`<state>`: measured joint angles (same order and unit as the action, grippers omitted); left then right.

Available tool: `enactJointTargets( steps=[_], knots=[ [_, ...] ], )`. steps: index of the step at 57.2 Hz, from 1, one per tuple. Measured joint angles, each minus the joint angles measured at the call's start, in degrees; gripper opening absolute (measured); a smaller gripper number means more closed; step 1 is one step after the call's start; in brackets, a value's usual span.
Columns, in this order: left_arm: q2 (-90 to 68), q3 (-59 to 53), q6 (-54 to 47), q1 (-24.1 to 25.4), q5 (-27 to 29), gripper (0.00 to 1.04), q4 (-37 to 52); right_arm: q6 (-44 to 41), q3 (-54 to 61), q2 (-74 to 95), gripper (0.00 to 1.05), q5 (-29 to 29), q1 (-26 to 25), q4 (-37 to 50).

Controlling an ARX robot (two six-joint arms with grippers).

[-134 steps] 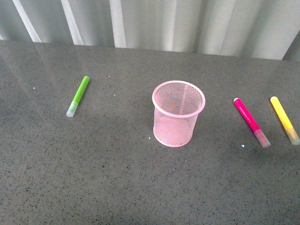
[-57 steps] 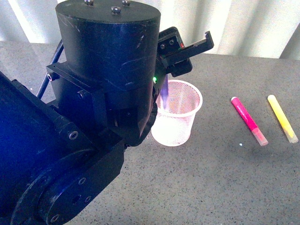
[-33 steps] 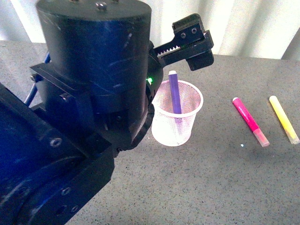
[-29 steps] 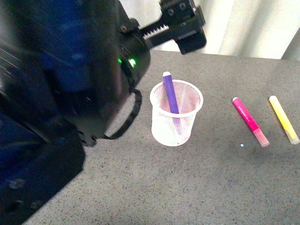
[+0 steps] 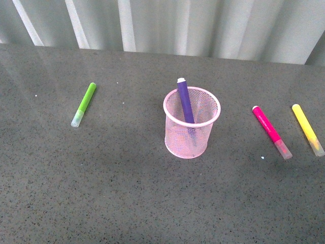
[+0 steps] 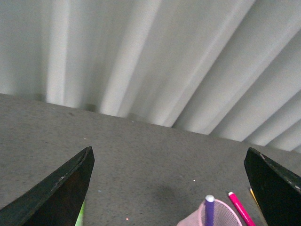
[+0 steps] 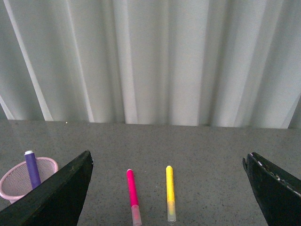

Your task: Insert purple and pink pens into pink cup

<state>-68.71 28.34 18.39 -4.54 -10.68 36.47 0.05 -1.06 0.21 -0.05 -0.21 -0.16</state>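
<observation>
Purple pen (image 5: 185, 101): stands leaning inside the pink cup (image 5: 177, 140).
Pink pen (image 5: 269, 128): lies flat, well right of the cup, near the yellow marker (image 5: 307, 128).
Risk: you could catch the yellow marker by mistake, or knock the cup over on insertion.
Left gripper (image 6: 168, 157): jaws apart, empty.
Right gripper (image 7: 167, 157): jaws apart, empty.

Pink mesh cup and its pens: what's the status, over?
Open, empty: left claw, right claw. In pale pink wire-mesh cup: dark purple marker. Outside, lying flat: magenta-pink marker, yellow marker alongside.
</observation>
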Motion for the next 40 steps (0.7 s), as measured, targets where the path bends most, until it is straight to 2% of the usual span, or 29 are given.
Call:
enactJointTargets(
  steps=[9, 13, 15, 17, 22, 25, 32, 36, 40],
  knots=[
    [5.64, -3.82, -0.46, 7.72, -4.85, 0.98, -1.95, 0.00, 0.00, 0.00, 0.98, 0.02, 0.00, 0.00],
    [6.25, -5.49, -1.70, 9.92, -4.72, 0.96, -1.27, 0.00, 0.00, 0.00, 0.98, 0.02, 0.00, 0.00],
    [6.75, -7.58, -4.90, 10.75, -0.33, 0.89, 2.38, 0.00, 0.00, 0.00, 0.98, 0.02, 0.00, 0.00],
    [7.39, -9.35, -7.19, 11.50, 1.31, 0.84, 4.59, 0.00, 0.00, 0.00, 0.98, 0.00, 0.00, 0.00],
    [10.38, -13.66, -12.81, 13.16, 1.86, 0.70, 6.73, 0.00, 0.00, 0.00, 0.98, 0.00, 0.00, 0.00],
    [13.42, -16.61, -15.39, 12.96, 2.93, 0.55, 6.62, 0.00, 0.00, 0.00, 0.98, 0.00, 0.00, 0.00],
    [17.31, -19.32, -16.94, 11.43, 3.85, 0.34, 5.42, 0.00, 0.00, 0.00, 0.98, 0.02, 0.00, 0.00],
    [20.87, -21.22, -17.33, 10.27, 4.98, 0.16, 3.80, 0.00, 0.00, 0.00, 0.98, 0.00, 0.00, 0.00],
    [22.97, -22.12, -17.42, 9.77, 5.79, 0.05, 2.73, 0.00, 0.00, 0.00, 0.98, 0.00, 0.00, 0.00]
  ],
)
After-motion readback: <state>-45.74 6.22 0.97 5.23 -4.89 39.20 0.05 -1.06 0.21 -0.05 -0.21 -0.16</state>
